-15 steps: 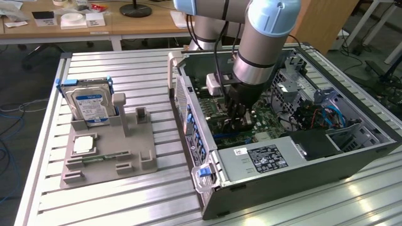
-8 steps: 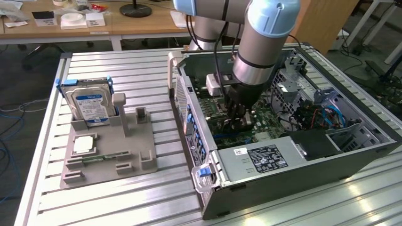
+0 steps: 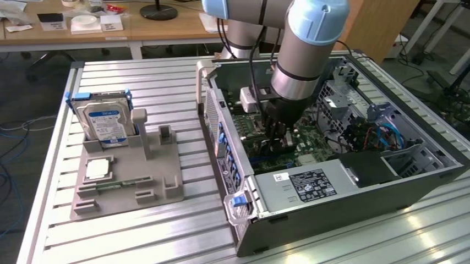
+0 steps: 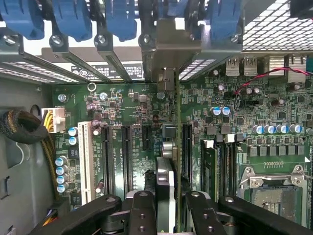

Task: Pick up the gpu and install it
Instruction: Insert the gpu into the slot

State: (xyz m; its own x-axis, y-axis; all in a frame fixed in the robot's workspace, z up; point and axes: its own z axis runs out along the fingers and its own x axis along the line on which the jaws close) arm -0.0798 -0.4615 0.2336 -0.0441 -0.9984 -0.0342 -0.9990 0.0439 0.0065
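Note:
My gripper is down inside the open computer case, just over the green motherboard. In the wrist view the gripper is shut on the gpu. The gpu is a thin card seen edge-on between the black fingers. Its silvery bracket reaches the case's rear slot openings under the blue clips. The card runs along a long black slot. I cannot tell whether it is seated.
More black slots and a white slot lie beside the card, with a memory stick and processor socket on its other side. On the exterior view's left, a grey fixture holds a silver hard drive. The power supply fills the case's near end.

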